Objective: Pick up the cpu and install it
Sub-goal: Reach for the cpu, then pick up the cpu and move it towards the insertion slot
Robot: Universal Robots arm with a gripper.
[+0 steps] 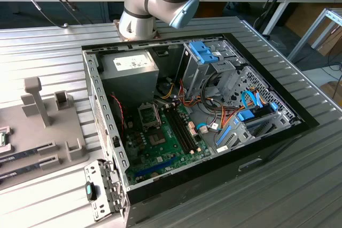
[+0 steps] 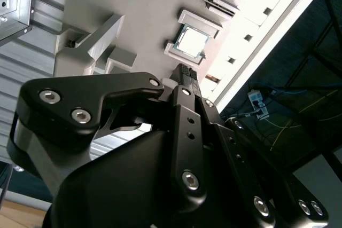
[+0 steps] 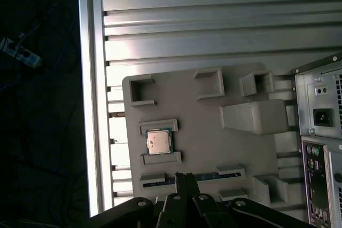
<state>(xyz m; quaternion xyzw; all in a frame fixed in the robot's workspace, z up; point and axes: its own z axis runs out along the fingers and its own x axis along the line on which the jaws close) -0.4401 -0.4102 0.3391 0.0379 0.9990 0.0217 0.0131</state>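
The cpu (image 3: 158, 142) is a small square chip with a silver top and a thin green edge. It lies flat between two raised holders on the grey fixture plate (image 3: 203, 126), and in the second wrist view the cpu (image 2: 192, 41) sits just beyond the black fingertips. My gripper (image 3: 184, 179) hovers above the plate, off to one side of the chip and apart from it. Its fingers are shut together with nothing between them. In the exterior view the open computer case holds the green motherboard (image 1: 168, 140) with the silver socket frame (image 1: 149, 115).
A tall grey post (image 1: 36, 100) and several pockets rise from the fixture plate (image 1: 32, 132). Memory sticks (image 1: 26, 152) lie in its slots. Inside the case sit a power supply (image 1: 128, 70), a drive cage (image 1: 206, 60) and loose cables (image 1: 214, 116). The table edge (image 3: 91, 105) runs close to the plate.
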